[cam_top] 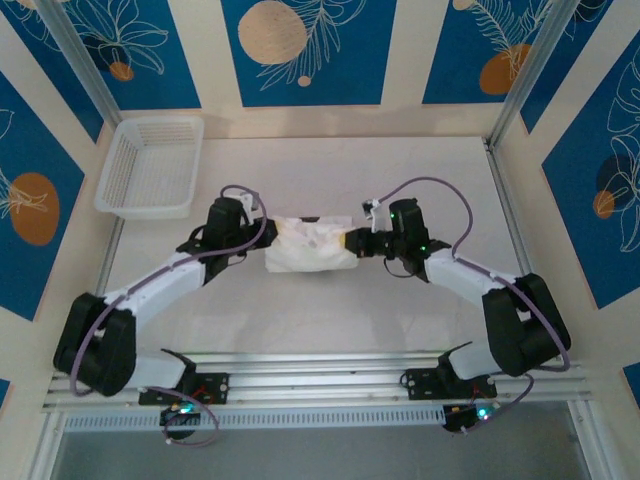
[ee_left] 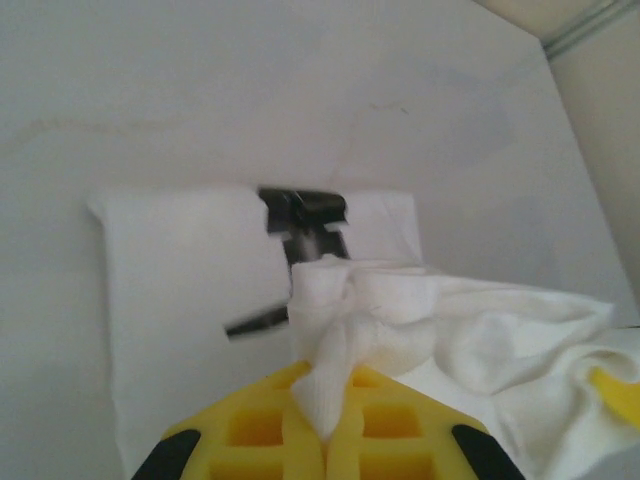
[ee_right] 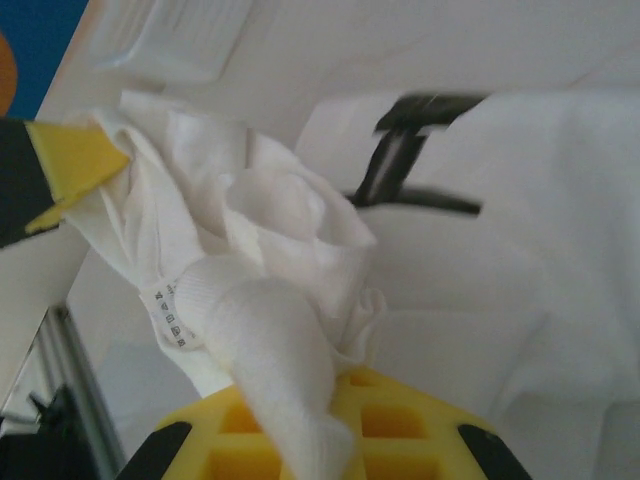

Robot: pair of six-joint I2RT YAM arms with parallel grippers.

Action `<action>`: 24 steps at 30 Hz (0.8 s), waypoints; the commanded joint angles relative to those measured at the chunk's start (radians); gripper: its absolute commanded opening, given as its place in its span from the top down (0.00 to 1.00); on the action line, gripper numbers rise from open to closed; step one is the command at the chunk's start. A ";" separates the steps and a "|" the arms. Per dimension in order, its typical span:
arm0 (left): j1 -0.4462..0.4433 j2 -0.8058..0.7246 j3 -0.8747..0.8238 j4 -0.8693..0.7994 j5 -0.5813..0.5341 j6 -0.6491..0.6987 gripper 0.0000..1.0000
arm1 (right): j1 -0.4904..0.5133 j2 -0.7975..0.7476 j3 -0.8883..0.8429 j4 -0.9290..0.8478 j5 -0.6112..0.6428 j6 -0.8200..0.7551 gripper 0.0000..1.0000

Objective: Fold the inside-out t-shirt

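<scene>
The white t-shirt [cam_top: 310, 245] hangs bunched up between my two grippers at mid-table, and part of it lies flat on the table [ee_left: 190, 300]. My left gripper [cam_top: 262, 237] is shut on a pinch of its cloth, which runs down between the yellow fingers [ee_left: 250, 435]. My right gripper [cam_top: 353, 240] is shut on another thick fold of cloth [ee_right: 290, 370] at the opposite end. A small label with dark print [ee_right: 165, 320] shows on the cloth near that fold. The left gripper's yellow finger [ee_right: 70, 165] holds the far end in the right wrist view.
A white mesh basket [cam_top: 150, 165] stands at the back left, apart from the shirt. Aluminium posts and patterned walls close the table [cam_top: 300, 310] on three sides. A rail [cam_top: 320, 380] runs along the near edge by the arm bases.
</scene>
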 commanded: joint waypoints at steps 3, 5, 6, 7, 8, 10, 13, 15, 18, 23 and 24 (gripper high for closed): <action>-0.002 0.215 0.118 0.129 -0.128 0.144 1.00 | -0.071 0.176 0.129 0.034 0.043 -0.037 1.00; -0.002 0.325 0.172 0.147 -0.145 0.163 1.00 | -0.093 0.270 0.185 0.052 0.046 -0.050 1.00; -0.001 0.365 0.190 0.152 -0.157 0.162 1.00 | -0.102 0.317 0.221 0.043 0.030 -0.049 1.00; -0.001 0.411 0.206 0.166 -0.170 0.161 1.00 | -0.112 0.367 0.266 0.029 0.008 -0.048 1.00; 0.000 0.450 0.216 0.177 -0.186 0.151 1.00 | -0.118 0.415 0.304 0.021 -0.007 -0.049 1.00; 0.004 0.495 0.214 0.197 -0.210 0.132 1.00 | -0.125 0.482 0.348 0.031 -0.020 -0.048 0.99; 0.005 0.494 0.162 0.242 -0.234 0.103 1.00 | -0.129 0.545 0.411 0.008 -0.065 -0.055 0.97; 0.006 0.464 0.122 0.273 -0.228 0.088 1.00 | -0.128 0.542 0.424 0.007 -0.093 -0.058 0.96; 0.005 0.387 0.087 0.244 -0.262 0.086 1.00 | -0.129 0.508 0.441 -0.017 -0.136 -0.062 0.93; 0.006 0.238 -0.006 0.220 -0.390 0.055 0.99 | -0.109 0.468 0.513 -0.102 -0.185 -0.106 0.89; 0.006 0.230 -0.015 0.216 -0.411 0.053 0.98 | -0.102 0.476 0.534 -0.126 -0.170 -0.116 0.88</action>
